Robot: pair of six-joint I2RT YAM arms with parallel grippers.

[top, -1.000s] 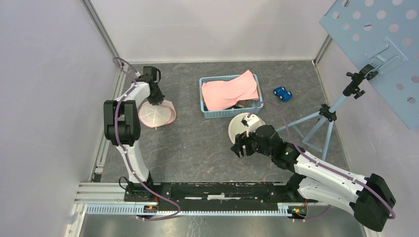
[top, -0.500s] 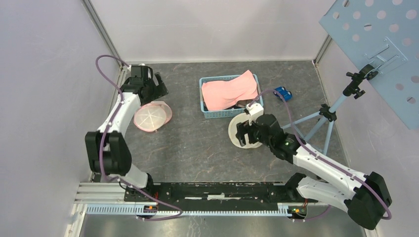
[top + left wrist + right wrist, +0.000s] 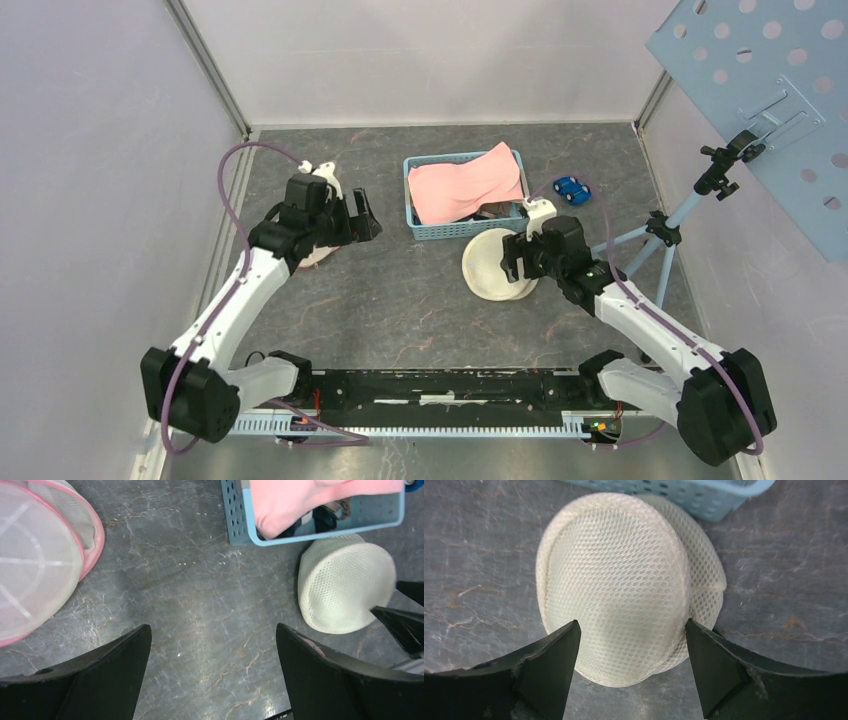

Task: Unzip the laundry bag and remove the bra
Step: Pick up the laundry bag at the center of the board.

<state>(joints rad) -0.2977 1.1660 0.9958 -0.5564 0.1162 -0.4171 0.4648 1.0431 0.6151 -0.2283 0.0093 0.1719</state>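
Observation:
The laundry bag (image 3: 35, 565) is a round white mesh pouch with a pink rim, lying flat at the left; in the top view only a sliver of the bag (image 3: 316, 257) shows from under my left arm. The bra (image 3: 490, 265) is a cream, honeycomb-textured dome on the floor just in front of the basket. My left gripper (image 3: 213, 627) hangs wide open over bare floor between bag and bra (image 3: 345, 587), holding nothing. My right gripper (image 3: 631, 622) is open above the bra (image 3: 619, 580), one finger on each side of its near edge, not pinching it.
A blue plastic basket (image 3: 465, 230) with a pink cloth (image 3: 465, 185) draped over it stands behind the bra. A small blue toy car (image 3: 571, 188) lies to its right. A tripod (image 3: 650, 240) carrying a perforated blue panel (image 3: 770, 90) fills the right side. Walls close in on three sides.
My left gripper has opened, left the laundry bag and swung right toward the middle. My right gripper has moved from in front of the bra to above it.

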